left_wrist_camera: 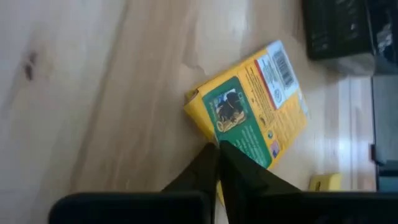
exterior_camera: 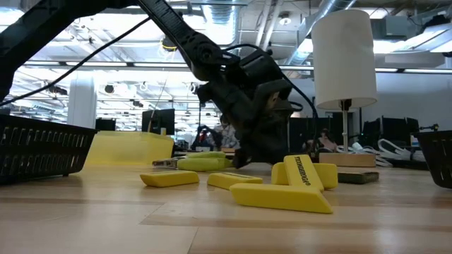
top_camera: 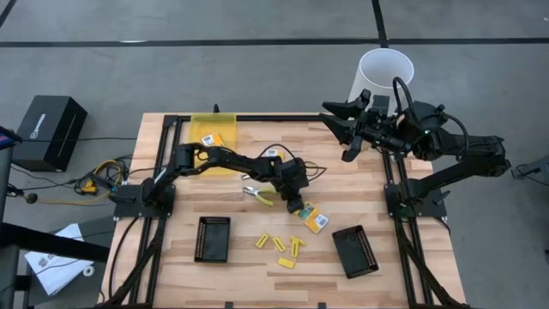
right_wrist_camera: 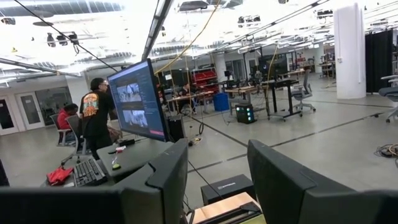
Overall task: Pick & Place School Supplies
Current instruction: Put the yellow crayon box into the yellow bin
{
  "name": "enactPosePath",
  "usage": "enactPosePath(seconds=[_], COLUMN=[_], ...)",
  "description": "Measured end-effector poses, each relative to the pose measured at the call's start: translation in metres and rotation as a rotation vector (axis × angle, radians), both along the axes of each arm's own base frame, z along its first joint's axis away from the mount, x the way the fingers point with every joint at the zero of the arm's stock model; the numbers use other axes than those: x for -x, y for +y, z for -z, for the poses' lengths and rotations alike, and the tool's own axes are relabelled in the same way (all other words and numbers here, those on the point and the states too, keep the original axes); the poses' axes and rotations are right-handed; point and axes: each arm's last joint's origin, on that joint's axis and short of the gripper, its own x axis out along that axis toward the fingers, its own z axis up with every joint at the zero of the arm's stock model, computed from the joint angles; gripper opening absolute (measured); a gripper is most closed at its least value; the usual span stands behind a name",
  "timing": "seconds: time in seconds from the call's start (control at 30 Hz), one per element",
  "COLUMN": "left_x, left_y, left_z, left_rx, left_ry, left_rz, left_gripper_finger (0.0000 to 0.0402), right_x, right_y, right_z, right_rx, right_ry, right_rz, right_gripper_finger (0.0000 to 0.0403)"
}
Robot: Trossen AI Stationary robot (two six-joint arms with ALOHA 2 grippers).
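Note:
A flat yellow-and-green packet (left_wrist_camera: 255,102) lies on the wooden table (top_camera: 412,275), right of centre (top_camera: 316,220). My left gripper (left_wrist_camera: 217,148) slants down onto its edge, fingers shut together. The plier-like tool with yellow-green handles (top_camera: 257,196) lies just left of that gripper. Several yellow stubby pieces (top_camera: 280,245) are scattered toward the near edge and fill the low view's foreground (exterior_camera: 282,197). Another packet (top_camera: 212,138) sits in the translucent yellow container (top_camera: 225,129) at the far left. My right gripper (top_camera: 347,129) hangs open, high over the far right corner. My left gripper meets the packet with the tips of its shut fingers (left_wrist_camera: 233,163) at one short end. It comes slanting down from the table's left side. The packet lies flat on the table. A sliver of it shows between the fingers.
Two black trays lie near the front, one at the left (top_camera: 213,238) and one at the right (top_camera: 354,251). A white cylinder (top_camera: 382,75) stands beyond the far right corner. The table's middle left is bare wood. People sit at desks in the room behind.

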Motion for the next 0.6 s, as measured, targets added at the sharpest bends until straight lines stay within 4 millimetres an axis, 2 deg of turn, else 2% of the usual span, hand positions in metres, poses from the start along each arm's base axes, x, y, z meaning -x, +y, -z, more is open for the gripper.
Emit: enactPosePath(seconds=[0.13,0.3,0.47,0.6], left_x=[0.0,0.002,0.013,0.031], left_y=[0.005,0.017,0.033,0.05], left_z=[-0.012,-0.049,-0.1,-0.142], left_rx=[-0.009,-0.023,-0.052,-0.089], left_ry=[-0.037,-0.138,-0.261,-0.337], left_rz=[-0.021,-0.048,-0.088,-0.141], left_gripper_finger=[0.0002,0.0001,0.0001,0.0001], right_x=[0.0,0.0,0.001,0.003], right_y=[0.0,0.0,0.0,0.0], right_z=[0.0,-0.001,-0.004,-0.006], right_rx=[0.014,0.024,0.044,0.047], right_ry=[0.003,-0.003,-0.025,-0.044], right_rz=[0.003,0.005,0.011,0.012], right_gripper_finger=[0.0159,0.0159,0.0159,0.0159])
